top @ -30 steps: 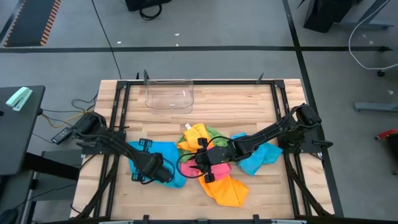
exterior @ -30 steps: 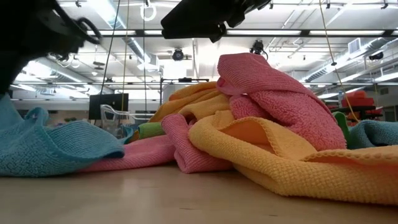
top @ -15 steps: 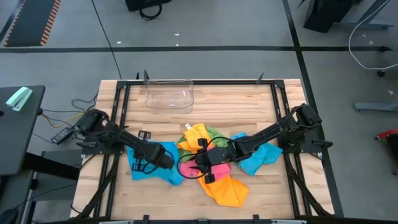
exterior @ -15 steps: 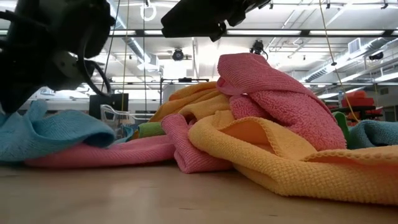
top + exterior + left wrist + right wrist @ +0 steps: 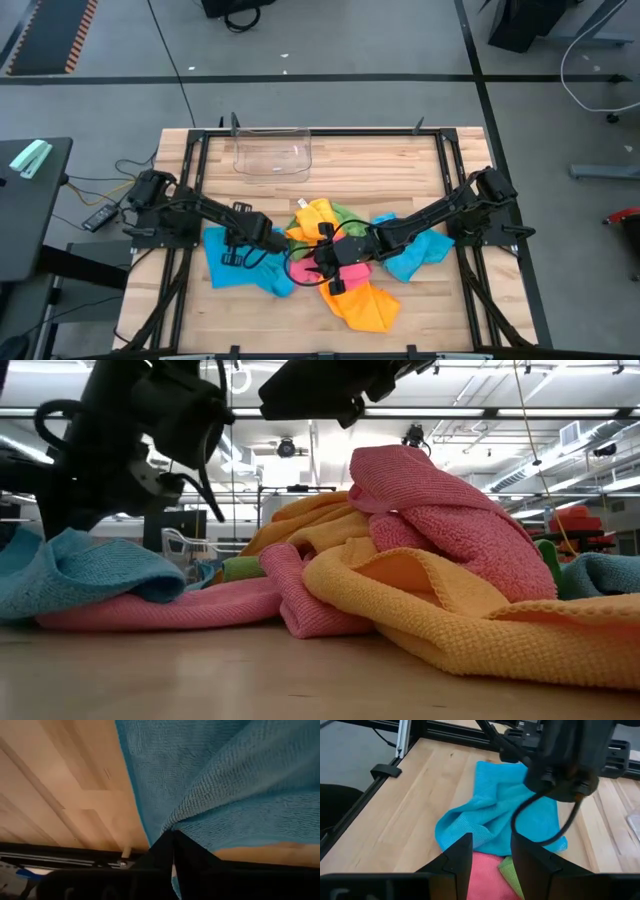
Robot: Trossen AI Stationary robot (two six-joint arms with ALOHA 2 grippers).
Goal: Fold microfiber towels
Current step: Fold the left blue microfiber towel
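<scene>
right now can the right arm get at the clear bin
Probably not easily. The bin stands at the table's far edge, left of centre, while the right gripper hangs open over the towel pile, with the left gripper shut on the blue towel.

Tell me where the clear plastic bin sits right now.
In the high view the clear plastic bin stands at the table's far edge, left of centre, apart from the pile of microfiber towels nearer the front.
</scene>
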